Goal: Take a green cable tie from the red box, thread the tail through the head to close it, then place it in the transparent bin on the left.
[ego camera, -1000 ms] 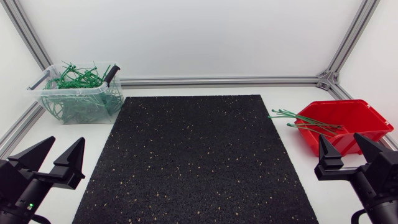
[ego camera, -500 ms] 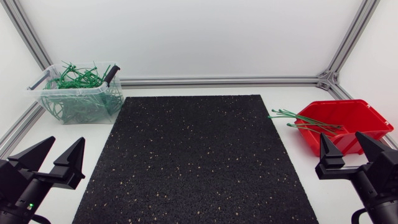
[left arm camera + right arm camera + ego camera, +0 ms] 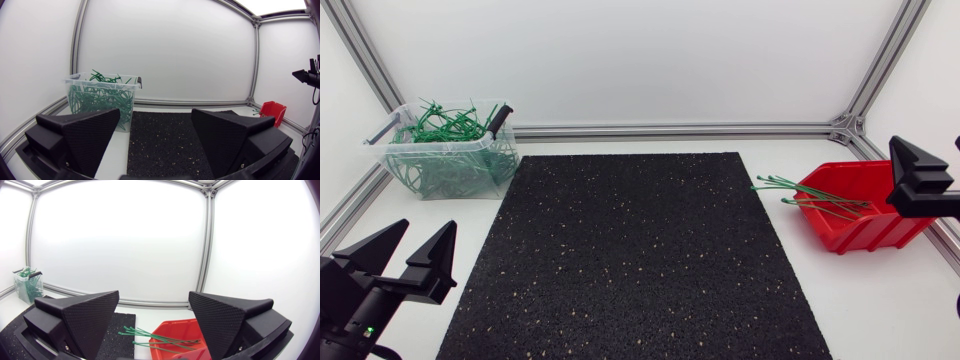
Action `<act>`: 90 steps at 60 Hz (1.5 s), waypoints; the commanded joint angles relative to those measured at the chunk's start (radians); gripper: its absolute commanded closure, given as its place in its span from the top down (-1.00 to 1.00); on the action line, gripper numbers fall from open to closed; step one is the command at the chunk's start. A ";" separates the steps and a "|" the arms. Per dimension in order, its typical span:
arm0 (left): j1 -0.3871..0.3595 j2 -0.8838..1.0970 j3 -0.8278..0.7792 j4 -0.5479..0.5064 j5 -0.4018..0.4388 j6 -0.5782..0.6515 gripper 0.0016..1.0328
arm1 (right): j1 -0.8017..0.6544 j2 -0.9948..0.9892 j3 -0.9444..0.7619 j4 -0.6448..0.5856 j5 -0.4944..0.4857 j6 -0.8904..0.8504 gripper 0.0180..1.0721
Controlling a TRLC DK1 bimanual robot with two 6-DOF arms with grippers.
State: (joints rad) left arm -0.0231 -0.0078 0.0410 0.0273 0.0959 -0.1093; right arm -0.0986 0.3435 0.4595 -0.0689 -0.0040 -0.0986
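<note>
A: Step in hand?
B: The first pick, by my reading; nothing is grasped yet. Left to right: the transparent bin (image 3: 448,172) is at the far left corner of the bench (image 3: 860,300), with a tangle of closed ties (image 3: 445,125) already inside. The left gripper (image 3: 428,226) is at front left beside the black mat (image 3: 630,250), jaws wide, empty.
A: The stock?
B: The loose green cable ties (image 3: 812,196) lie over the left rim of the red box (image 3: 880,228), with their ends poking out toward the mat. The right gripper (image 3: 154,297) hangs above the box's right side, jaws wide, empty. The ties are ahead of and below it, touching neither jaw.
A: Next move?
B: Likely lower toward the bundle, single out one tie and clamp it. It should leave the tail free for the left gripper.
</note>
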 commanded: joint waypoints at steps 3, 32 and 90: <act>0.000 -0.006 -0.043 -0.006 -0.005 -0.012 0.92 | -0.010 0.138 0.154 -0.062 -0.013 -0.024 0.93; -0.001 -0.004 -0.043 -0.006 -0.010 -0.012 0.92 | -0.087 0.652 0.740 -0.471 -0.221 -0.426 0.90; -0.008 0.000 -0.043 -0.010 -0.010 -0.013 0.92 | -0.055 1.394 1.010 -0.993 -0.133 -1.056 0.66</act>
State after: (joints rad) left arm -0.0231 -0.0078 0.0410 0.0265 0.0925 -0.1093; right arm -0.1749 1.7058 1.5200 -1.0843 -0.1589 -1.1156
